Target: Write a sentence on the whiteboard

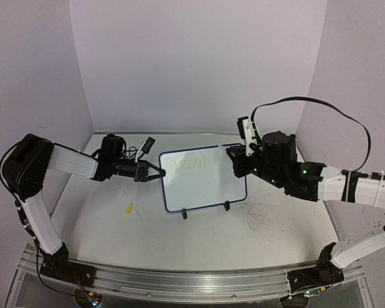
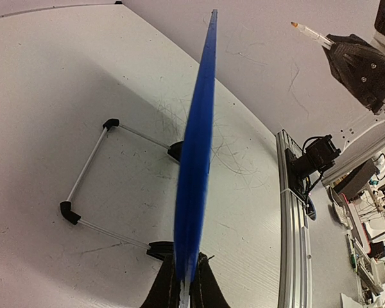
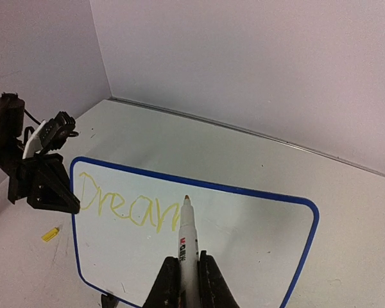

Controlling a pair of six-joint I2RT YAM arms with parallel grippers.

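Right wrist shows marker (image 3: 187, 237) and yellow writing (image 3: 128, 208); left wrist, whiteboard (image 2: 196, 160) edge-on.

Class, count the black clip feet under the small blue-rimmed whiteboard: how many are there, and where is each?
2. The left foot sits under the bottom edge of the whiteboard near its left corner; the right foot sits nearer the right corner. None appears hidden.
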